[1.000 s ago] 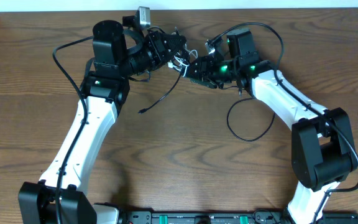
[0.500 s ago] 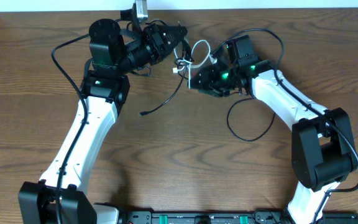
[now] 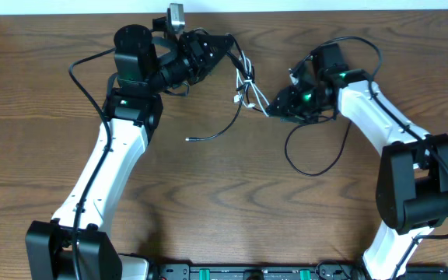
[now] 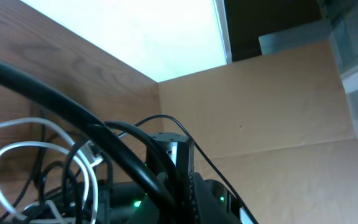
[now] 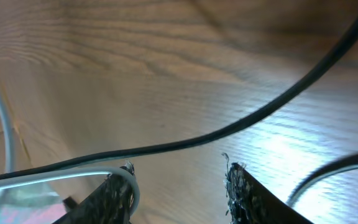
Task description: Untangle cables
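Your left gripper (image 3: 230, 44) was clenched near far edge of table (image 3: 208, 210), grasping cables (image 3: 249, 87). Cables were strung between your two grippers, raised, near far edge. Your right gripper (image 3: 274, 110) stood released, jaws apart; white cable (image 5: 73, 177) touched one fingertip (image 5: 114, 195). Black cable end (image 3: 189, 139) lay toward table centre.

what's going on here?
Two arms are working on a tangle of cables. The left gripper is shut on the cables. The knot sits between it and the right gripper. The right jaws stand apart, with the white cable against one finger. Not untangled yet.
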